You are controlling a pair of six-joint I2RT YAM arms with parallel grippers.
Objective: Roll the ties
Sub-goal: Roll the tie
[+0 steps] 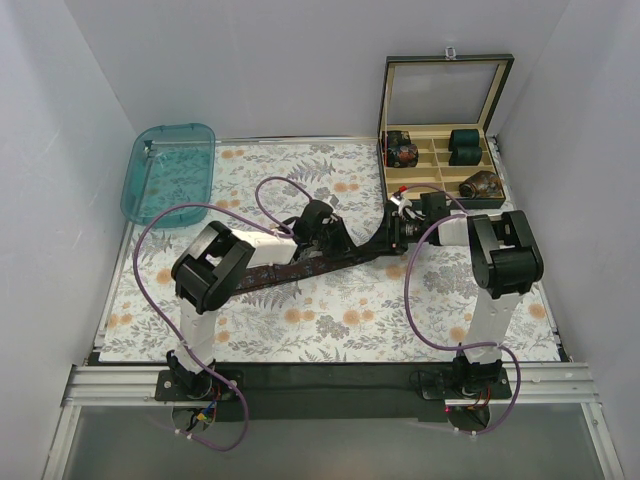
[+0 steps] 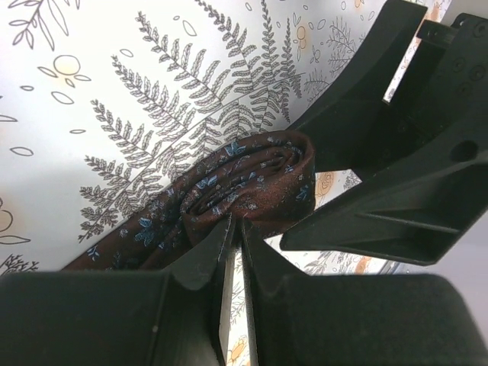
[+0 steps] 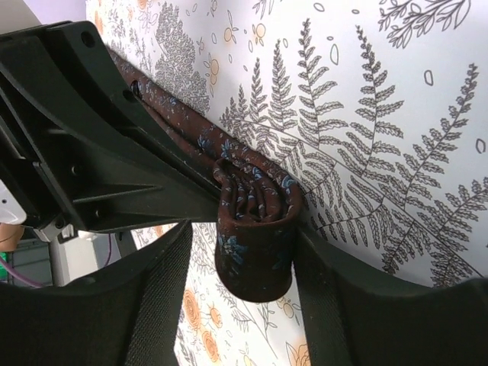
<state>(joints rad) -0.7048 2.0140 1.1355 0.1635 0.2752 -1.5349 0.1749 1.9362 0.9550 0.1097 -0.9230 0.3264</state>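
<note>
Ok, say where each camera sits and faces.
Top external: above, behind the bases, looking down on the table; both arms show.
Left wrist: on the left arm, facing the tie's roll; left fingers below.
Right wrist: on the right arm, facing it too; right fingers flank it.
Shared: the roll, in both wrist views.

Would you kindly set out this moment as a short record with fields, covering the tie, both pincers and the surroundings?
tie: dark brown with small blue flowers, stretched across the floral cloth, one end rolled into a small coil
left pincer: fingers nearly together, tips at the tie beside the coil; grip on fabric unclear
right pincer: open, one finger on either side of the coil
box: far right, lid up, rolled bundles in some compartments
tray: teal, far left corner
</note>
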